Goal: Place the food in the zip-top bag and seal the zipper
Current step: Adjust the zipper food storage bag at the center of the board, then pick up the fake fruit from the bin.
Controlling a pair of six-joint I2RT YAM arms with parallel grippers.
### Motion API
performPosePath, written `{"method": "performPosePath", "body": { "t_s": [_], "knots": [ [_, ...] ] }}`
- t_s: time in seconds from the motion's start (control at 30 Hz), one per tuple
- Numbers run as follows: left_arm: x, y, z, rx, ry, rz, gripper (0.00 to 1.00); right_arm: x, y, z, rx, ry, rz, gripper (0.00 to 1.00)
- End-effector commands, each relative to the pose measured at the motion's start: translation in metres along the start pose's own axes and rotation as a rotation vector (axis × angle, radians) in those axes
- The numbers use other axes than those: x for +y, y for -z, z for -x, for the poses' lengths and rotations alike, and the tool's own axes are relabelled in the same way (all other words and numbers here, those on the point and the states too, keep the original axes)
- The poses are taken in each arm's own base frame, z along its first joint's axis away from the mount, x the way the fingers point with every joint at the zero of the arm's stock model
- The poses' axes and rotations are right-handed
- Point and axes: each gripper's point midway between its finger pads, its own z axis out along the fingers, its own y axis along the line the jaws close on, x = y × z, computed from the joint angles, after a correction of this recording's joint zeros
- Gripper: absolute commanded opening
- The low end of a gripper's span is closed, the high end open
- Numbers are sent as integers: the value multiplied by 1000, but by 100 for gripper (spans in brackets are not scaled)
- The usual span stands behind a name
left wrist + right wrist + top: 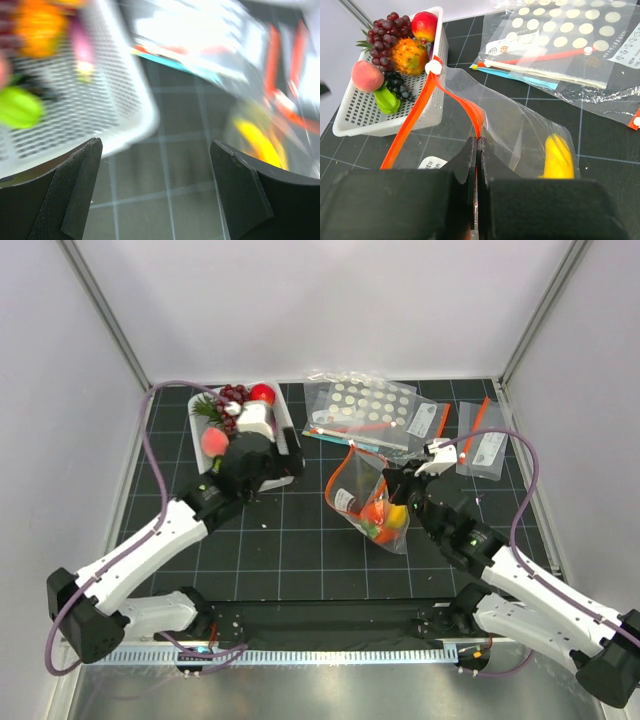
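- Right gripper [476, 144]: jaws together, clamped on the zipper [422, 102] edge of the zip-top bag [352, 480], apparently to hold its mouth up for loading.
- Left gripper [155, 147]: jaws apart, empty, beside the basket [385, 120].
- Bag: mid-table, right of the basket. Its mouth faces the basket, its zipper runs far-to-near, and the banana [559, 157] lies inside.
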Motion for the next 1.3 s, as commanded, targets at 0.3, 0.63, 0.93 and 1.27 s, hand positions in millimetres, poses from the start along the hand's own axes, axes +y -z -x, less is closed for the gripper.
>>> {"method": "performPosePath", "body": {
  "t_s": [0.3, 0.63, 0.93, 1.27],
  "knots": [
    [173, -44, -5, -11, 276, 538, 95, 12, 2, 27, -73, -49, 34, 1],
    [236, -81, -10, 40, 295, 761, 99, 14, 4, 28, -78, -58, 47, 1],
    [256, -126, -16, 92, 302, 757, 98, 13, 6, 29, -85, -62, 49, 1],
    [262, -134, -12, 102, 267, 774, 44, 14, 8, 32, -91, -67, 53, 1]
  ]
}}
